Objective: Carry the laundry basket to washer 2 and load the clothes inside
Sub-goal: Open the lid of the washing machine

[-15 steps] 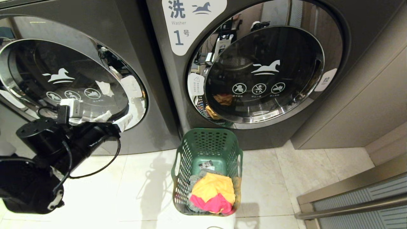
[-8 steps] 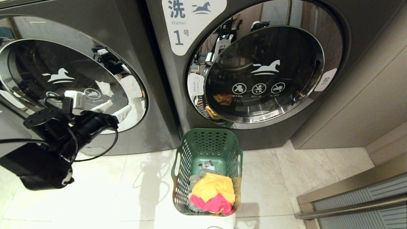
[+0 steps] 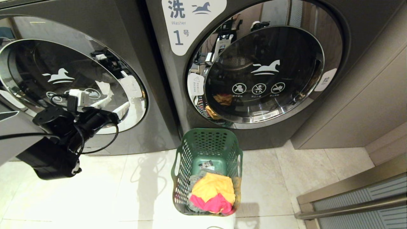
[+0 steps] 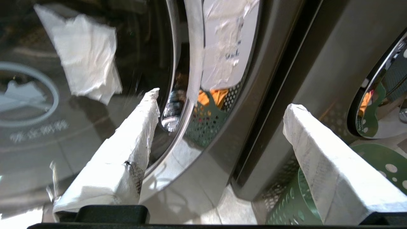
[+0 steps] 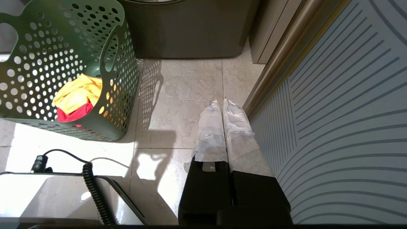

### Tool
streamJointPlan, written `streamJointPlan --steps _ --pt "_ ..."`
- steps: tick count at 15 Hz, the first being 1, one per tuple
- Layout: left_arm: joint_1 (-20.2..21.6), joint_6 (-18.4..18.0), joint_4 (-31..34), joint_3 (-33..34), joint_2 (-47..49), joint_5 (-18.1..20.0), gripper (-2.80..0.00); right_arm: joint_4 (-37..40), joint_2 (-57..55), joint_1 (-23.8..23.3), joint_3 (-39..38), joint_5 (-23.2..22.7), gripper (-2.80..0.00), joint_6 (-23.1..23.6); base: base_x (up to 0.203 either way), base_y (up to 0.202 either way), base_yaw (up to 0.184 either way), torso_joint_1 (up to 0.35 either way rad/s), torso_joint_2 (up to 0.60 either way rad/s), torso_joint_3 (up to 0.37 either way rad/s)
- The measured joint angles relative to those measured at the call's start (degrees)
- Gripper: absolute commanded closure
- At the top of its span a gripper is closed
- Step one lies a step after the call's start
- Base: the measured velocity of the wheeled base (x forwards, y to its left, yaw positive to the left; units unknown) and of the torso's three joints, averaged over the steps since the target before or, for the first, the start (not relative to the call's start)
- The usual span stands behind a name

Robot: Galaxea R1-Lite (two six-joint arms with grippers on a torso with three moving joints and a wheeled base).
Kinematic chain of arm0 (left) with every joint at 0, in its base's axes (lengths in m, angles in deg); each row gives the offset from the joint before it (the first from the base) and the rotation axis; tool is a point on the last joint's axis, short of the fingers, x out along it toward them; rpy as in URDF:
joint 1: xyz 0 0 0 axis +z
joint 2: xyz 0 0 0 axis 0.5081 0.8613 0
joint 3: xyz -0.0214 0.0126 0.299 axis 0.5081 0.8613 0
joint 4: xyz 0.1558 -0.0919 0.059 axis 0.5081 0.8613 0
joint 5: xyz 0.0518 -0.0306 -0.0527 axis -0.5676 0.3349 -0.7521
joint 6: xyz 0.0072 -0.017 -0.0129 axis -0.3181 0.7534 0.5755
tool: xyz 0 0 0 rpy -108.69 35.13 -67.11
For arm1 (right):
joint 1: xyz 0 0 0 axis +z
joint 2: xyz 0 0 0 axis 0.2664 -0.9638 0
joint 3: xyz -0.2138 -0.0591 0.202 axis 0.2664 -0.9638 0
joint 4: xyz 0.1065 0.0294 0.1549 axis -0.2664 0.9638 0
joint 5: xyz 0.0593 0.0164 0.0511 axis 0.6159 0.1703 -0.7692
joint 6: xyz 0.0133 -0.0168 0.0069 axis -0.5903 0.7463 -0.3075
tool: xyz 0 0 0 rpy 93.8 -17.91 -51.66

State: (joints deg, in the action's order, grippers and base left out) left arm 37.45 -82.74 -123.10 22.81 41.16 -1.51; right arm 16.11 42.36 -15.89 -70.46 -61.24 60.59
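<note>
Right up front stand two big grey washers side by side. The washer on the right (image 3: 254,63) has a white label (image 3: 190,22) with the number 1 on it. Its round glass door (image 3: 264,74) has a shiny rim and a white horse picture, and it is shut. The washer on the left (image 3: 95,63) has the same kind of door (image 3: 63,82), also shut, with a white horse on the glass; no number shows on it from here.

On the pale tile floor (image 3: 286,178) sits the green laundry basket (image 3: 206,149). It stands upright just in front of the washer marked 1, near that washer's left corner. Its walls are full of round holes. Inside lie yellow clothes (image 3: 213,187) on top of pink clothes (image 3: 210,205).

The left gripper (image 3: 119,111) is up in front of the left washer's door, near the lower right part of the shiny rim. Its two white wrapped fingers (image 4: 127,152) are spread wide apart with nothing between them.

The right gripper (image 5: 222,105) hangs low over the floor, well apart from the basket, beside a striped grey panel (image 5: 343,127). Its white fingers (image 5: 210,133) are pressed together and hold nothing.
</note>
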Motion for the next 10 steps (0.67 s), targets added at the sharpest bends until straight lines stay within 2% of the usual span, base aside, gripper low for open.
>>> streamJointPlan --steps 4,10 --pt "-1.1 2.1 0.0 -7.0 2.9 0.4 -2.80 0.0 0.0 0.0 0.0 0.0 0.00 0.0 0.000 0.000 0.000 0.000 0.00 0.000" --pt "-2.3 2.5 3.8 -15.6 5.8 0.5 -2.80 0.0 0.0 0.0 0.0 0.0 0.00 0.0 0.000 0.000 0.000 0.000 0.00 0.000"
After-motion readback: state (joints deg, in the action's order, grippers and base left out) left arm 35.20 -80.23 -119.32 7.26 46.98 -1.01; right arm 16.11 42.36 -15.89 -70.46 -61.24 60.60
